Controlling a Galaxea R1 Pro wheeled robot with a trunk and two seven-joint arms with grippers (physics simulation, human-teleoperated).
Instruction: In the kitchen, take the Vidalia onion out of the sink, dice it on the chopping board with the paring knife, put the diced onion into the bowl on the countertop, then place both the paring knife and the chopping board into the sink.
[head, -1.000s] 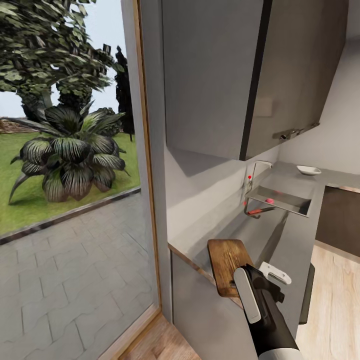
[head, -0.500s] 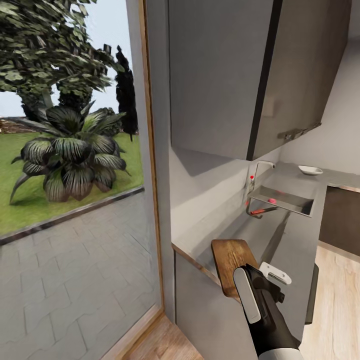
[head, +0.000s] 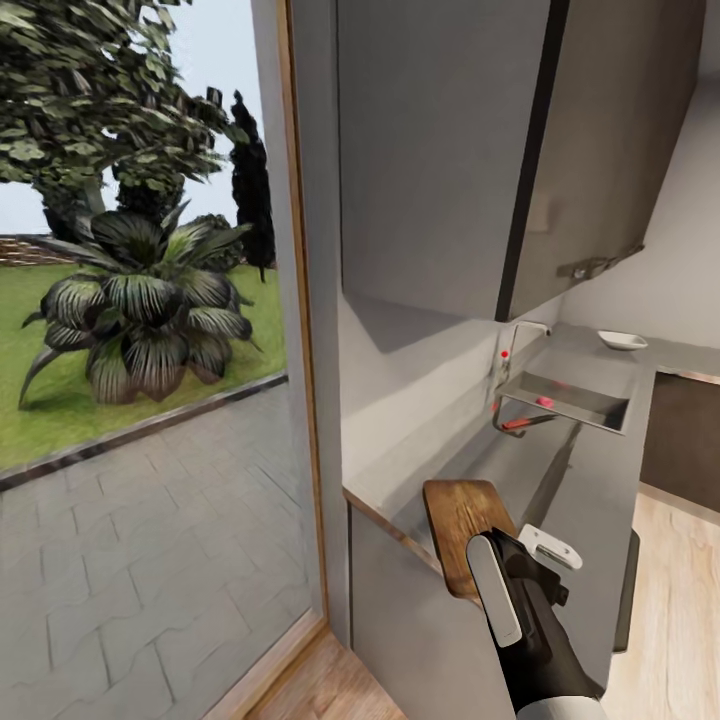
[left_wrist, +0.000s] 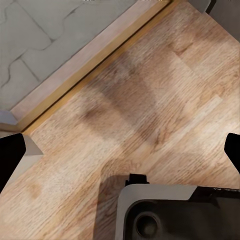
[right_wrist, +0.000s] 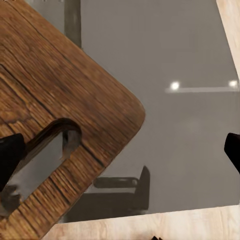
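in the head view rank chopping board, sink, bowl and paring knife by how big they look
1. chopping board, nearest the camera, which inflates it
2. sink, farther along the countertop
3. bowl and paring knife: both tiny and far off, too alike to rank

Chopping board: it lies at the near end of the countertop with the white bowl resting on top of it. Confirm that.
Not quite. The chopping board does lie at the near end of the countertop, but the bowl is not on it. The head view shows the bowl far off at the worktop's other end, beyond the sink. The right pincer hovers over the board.
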